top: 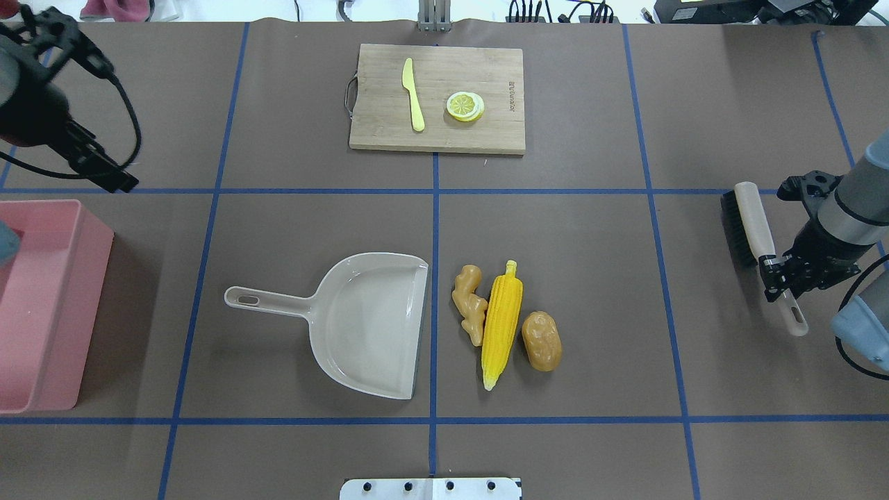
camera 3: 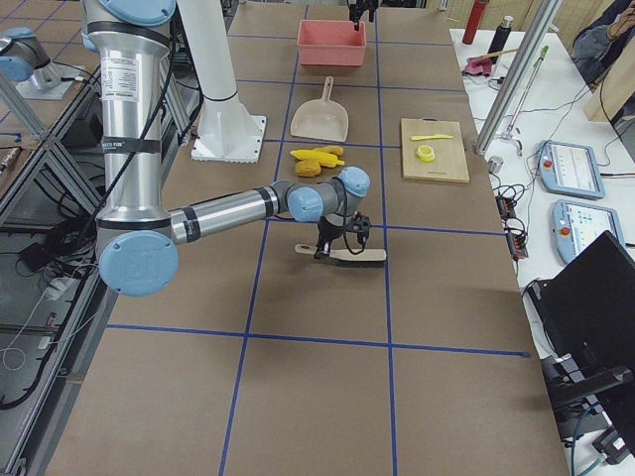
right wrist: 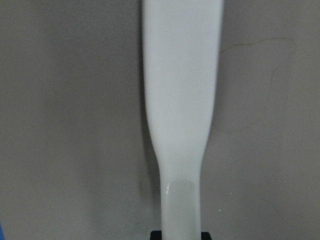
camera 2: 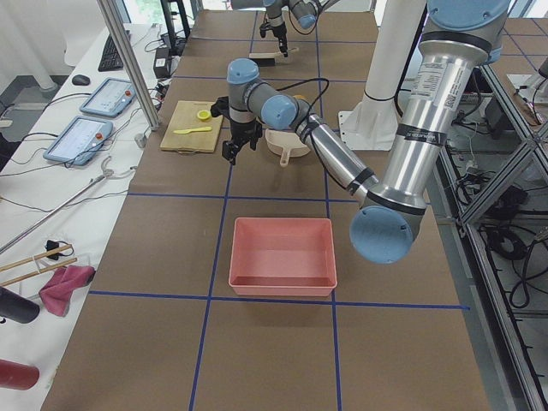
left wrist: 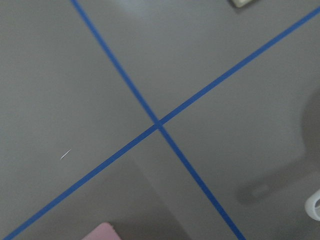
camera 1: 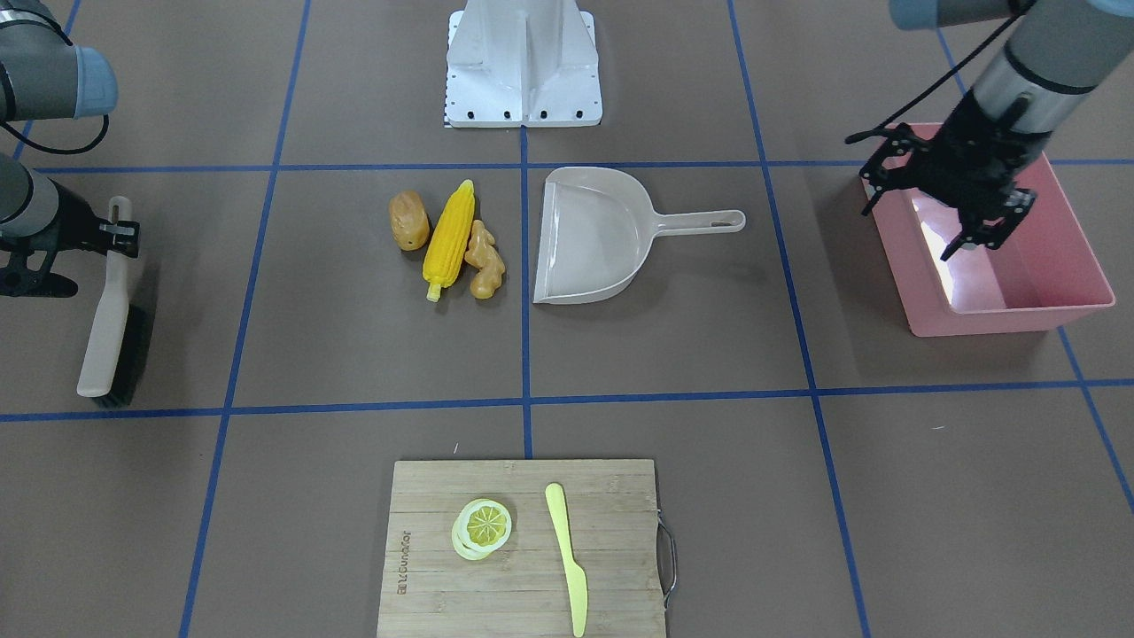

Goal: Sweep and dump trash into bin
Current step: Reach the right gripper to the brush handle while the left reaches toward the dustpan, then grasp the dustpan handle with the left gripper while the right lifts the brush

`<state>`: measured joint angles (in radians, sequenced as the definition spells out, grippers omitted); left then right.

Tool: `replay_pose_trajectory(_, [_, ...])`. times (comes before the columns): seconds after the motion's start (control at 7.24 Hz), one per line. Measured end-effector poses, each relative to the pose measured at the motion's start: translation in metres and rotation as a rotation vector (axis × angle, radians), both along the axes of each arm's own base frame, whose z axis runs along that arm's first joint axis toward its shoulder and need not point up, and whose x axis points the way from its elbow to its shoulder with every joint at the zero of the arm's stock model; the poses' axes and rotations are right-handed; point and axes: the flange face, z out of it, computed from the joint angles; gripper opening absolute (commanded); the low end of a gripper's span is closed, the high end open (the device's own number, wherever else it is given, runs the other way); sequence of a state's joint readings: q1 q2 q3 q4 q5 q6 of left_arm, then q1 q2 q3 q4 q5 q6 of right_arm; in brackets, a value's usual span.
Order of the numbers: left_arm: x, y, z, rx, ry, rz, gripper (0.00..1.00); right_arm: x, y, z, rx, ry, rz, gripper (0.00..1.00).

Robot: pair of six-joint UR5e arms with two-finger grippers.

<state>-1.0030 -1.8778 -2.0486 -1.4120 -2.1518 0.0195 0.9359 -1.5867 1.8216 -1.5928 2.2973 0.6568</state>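
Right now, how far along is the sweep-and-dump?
Done: nothing yet. The corn, potato and ginger lie on the table beside the empty dustpan; the bin is empty. In hand: the right end effector is at the brush handle, grip unclear; the left end effector hangs open, empty. Left: sweep, lift, dump.

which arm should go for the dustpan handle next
Left. The dustpan handle points toward the bin side, where the left gripper hangs open and empty. The right gripper is on the far side, closing on the brush handle.
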Motion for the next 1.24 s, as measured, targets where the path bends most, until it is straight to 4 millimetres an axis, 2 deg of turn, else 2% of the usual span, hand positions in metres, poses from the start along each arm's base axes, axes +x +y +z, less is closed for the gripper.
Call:
replay_pose_trajectory(0.28, [0.069, 0.026, -0.023, 0.167, -0.041, 0.154, 0.99, 0.0, 0.0, -0.004, -0.001, -0.002, -0.001, 0.0])
replay_pose_trajectory(0.69, [0.146, 0.073, -0.05, 0.258, -0.014, 0.324, 0.99, 0.008, -0.008, -0.016, 0.011, -0.041, 0.01, 0.0])
replay_pose_trajectory(0.97, [0.17, 0.092, -0.061, 0.383, -0.016, 0.455, 0.99, 0.017, -0.017, -0.039, 0.059, -0.066, 0.034, 0.0])
replay_pose_trajectory(1.24, [0.175, 0.09, -0.056, 0.486, -0.081, 0.491, 0.99, 0.017, -0.02, -0.053, 0.075, -0.091, 0.036, 0.0])
